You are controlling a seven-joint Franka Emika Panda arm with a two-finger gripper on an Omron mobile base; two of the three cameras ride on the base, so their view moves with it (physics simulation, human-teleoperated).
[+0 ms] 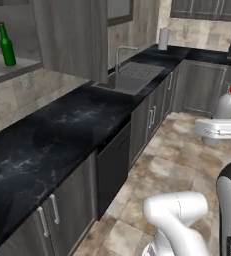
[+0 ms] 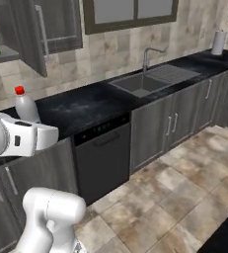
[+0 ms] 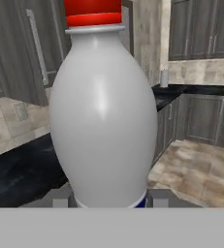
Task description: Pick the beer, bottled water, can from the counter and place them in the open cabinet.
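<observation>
The gripper (image 3: 111, 201) was clamped on the base of the water bottle (image 3: 103, 116), one grey fingertip showing at each side of it in the hand view. The bottle stood upright in the grip, red cap on top, and was lifted clear of the counter (image 1: 62, 130). In the left base view the bottle (image 1: 228, 103) rose above the white hand over the tiled floor (image 1: 177, 150), out beyond the counter's front edge. In the right base view the bottle (image 2: 25, 106) appeared before the counter (image 2: 86, 106), left of the dishwasher panel (image 2: 103, 158).

The beer (image 1: 6, 45) stood upright on the cabinet (image 1: 72, 35) shelf, near its front edge. The cabinet door (image 2: 39, 34) hung open, its bar handle (image 2: 43, 29) facing the room, and its lower edge hung over the counter.

The counter ran bare from the near end to the sink (image 1: 132, 77). A faucet (image 1: 121, 57) rose at the sink's back edge. A paper roll (image 1: 163, 38) stood at the far corner. The floor in front of the base cabinets lay open along their whole run.
</observation>
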